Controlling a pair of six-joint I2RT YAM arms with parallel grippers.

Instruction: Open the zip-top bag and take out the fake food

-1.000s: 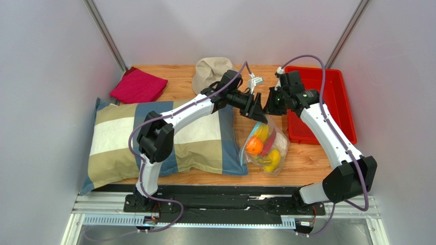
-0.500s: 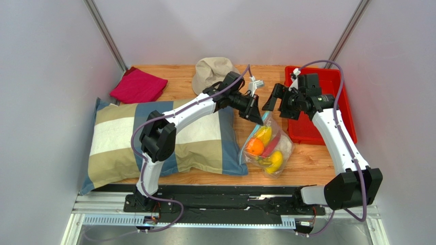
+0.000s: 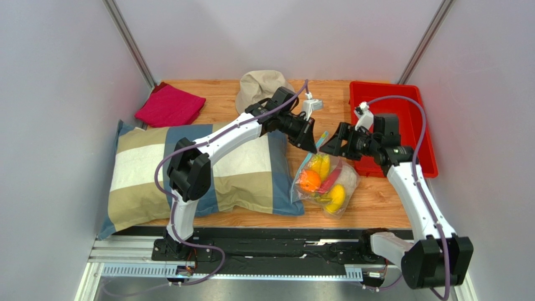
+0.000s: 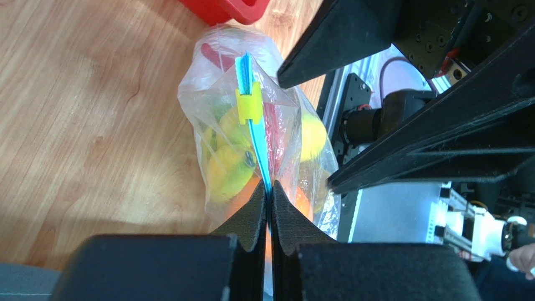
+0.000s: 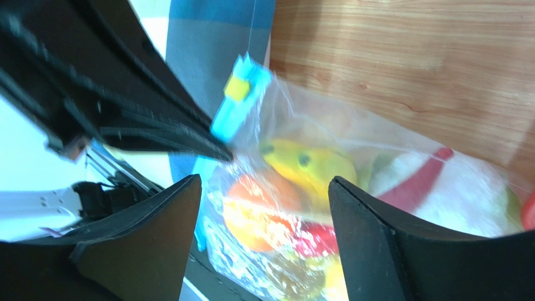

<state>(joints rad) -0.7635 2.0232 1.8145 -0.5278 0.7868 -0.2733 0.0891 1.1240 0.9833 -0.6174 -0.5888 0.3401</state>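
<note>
The zip-top bag, fake food inside, lies on the table. The left hand pinches its blue zip strip, which runs straight away toward the yellow slider. The right hand is open just beside the mouth.

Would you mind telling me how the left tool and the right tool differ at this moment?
The left tool is shut, pinching the zip strip of the zip-top bag; the right tool is open and grips nothing. The left tool holds the bag's mouth up, while the right tool only points at the bag from the other side. Both are black.
</note>
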